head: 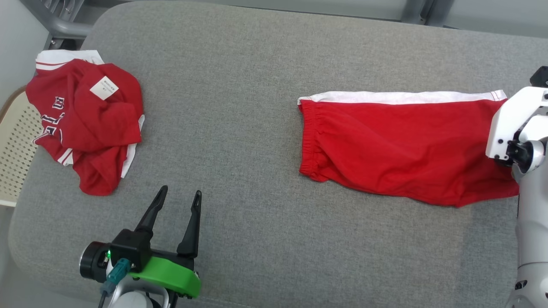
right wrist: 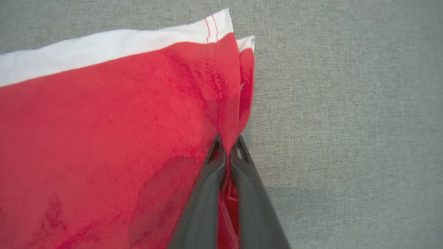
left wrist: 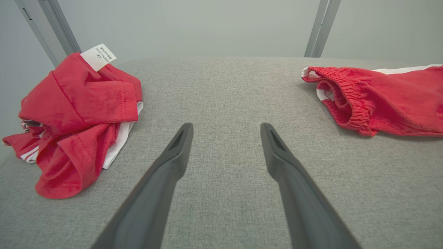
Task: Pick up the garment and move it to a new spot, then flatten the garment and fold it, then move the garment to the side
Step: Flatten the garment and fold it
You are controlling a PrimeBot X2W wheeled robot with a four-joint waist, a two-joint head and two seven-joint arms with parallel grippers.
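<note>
The garment (head: pixel 398 141), red shorts with a white side stripe and a gathered waistband, lies folded in half lengthwise on the right of the grey cushion. In the left wrist view its waistband end (left wrist: pixel 349 100) shows at the right. My right gripper (right wrist: pixel 227 142) is shut on the red fabric at the garment's (right wrist: pixel 104 138) hem edge, near the right end; in the head view its white wrist (head: pixel 511 128) covers that end. My left gripper (head: pixel 180 191) stands open over bare cushion at the front left, nothing between its fingers (left wrist: pixel 173 162).
A second red and white garment (head: pixel 85 124) with a white label lies crumpled at the cushion's left edge, also seen as a heap (left wrist: pixel 76 117) left of my left gripper. The grey cushion (head: pixel 239 107) ends at a rounded front edge. A beige perforated basket (head: pixel 15 141) sits beyond the left edge.
</note>
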